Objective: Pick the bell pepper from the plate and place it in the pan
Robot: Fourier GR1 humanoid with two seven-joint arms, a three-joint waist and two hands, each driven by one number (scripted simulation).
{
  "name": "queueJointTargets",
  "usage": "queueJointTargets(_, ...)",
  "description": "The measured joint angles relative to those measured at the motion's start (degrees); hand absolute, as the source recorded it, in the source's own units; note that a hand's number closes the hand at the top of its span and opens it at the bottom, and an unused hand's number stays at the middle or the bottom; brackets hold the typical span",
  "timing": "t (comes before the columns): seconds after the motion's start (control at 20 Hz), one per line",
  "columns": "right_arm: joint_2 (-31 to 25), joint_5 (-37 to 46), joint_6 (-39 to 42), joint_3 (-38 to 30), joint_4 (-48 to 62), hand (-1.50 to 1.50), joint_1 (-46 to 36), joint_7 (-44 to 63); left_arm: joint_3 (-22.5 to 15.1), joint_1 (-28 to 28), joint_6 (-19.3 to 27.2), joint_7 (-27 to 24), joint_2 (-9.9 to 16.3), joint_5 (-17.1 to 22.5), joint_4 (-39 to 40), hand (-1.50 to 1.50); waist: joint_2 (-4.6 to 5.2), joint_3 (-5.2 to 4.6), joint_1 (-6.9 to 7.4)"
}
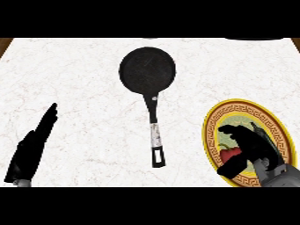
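We find the pan (147, 69) at the middle of the counter (74, 79), its black bowl toward the far side and its handle running toward us. Nothing lies in the bowl. The plate (277, 127), yellow-rimmed with a dark key pattern, sits at the near right, well apart from the pan. The pepper (229, 154), red, rests on the plate's left half. Our right hand (246, 143) is over the plate, directly above the pepper and hiding part of it; its fingers are curled downward beside the pepper, but we cannot tell whether they close on it or merely hover. The pepper appears to lie on the plate, not lifted. Our left hand (32, 147) rests at the near left, fingers straight and pointing away, holding nothing.
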Motion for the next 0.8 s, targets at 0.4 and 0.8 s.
queueJointTargets(0.4,5.7,4.24,-0.36,-3.93,2.05,1.5,1.46,-2.4,1.07,0.46,-1.18,-0.21,-1.98,-2.21,-0.21,0.0,-0.32,-0.42,-0.15)
queueJointTargets(0.8,1.65,4.59,7.48,-7.51,11.03,1.5,-6.01,-12.53,1.61,-1.28,-2.75,-0.04,-2.68,-2.58,0.44,0.0,0.48,-0.01,1.51)
